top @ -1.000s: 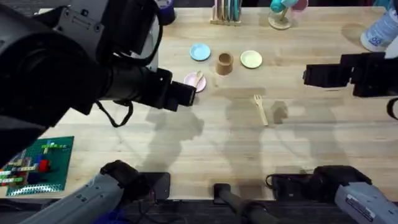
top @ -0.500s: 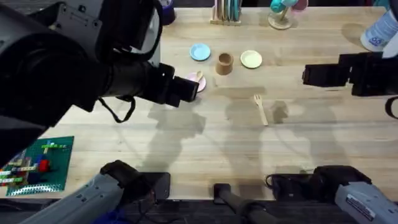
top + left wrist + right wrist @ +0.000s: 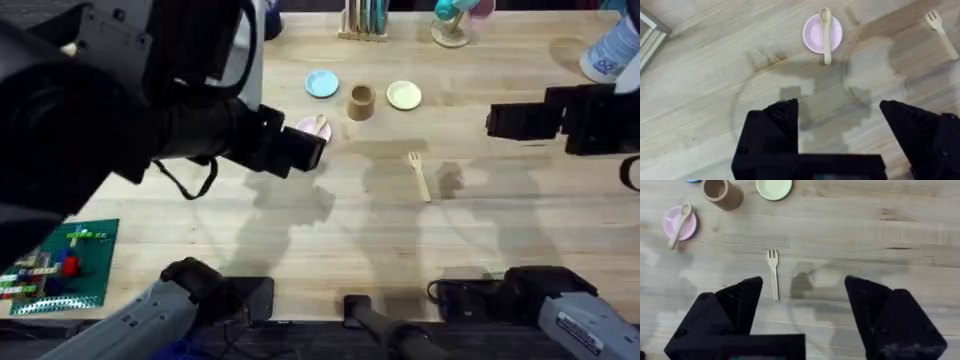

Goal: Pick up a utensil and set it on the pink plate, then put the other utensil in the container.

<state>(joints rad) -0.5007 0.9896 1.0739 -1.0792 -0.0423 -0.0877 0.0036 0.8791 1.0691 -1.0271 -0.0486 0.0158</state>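
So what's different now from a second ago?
Hardly anything. The left gripper, open, slid a bit toward the fork side. The spoon stayed on the pink plate, and the fork, cup and right gripper stayed put.

The utensil (image 3: 825, 35), a small light wooden spoon with an oval bowl and a thin straight handle, lies across the pink plate (image 3: 813, 36); its bowl sits over one edge of the plate and the end of its handle juts out past the opposite rim. The pink plate is small, round and flat, resting on the bench near the container (image 3: 722, 192). The container is a small brown cylindrical cup standing upright, its mouth open. The other utensil (image 3: 773, 273), a small light wooden fork with short tines and a flat tapering handle, lies flat on the bare bench, well apart from the plate and the container.
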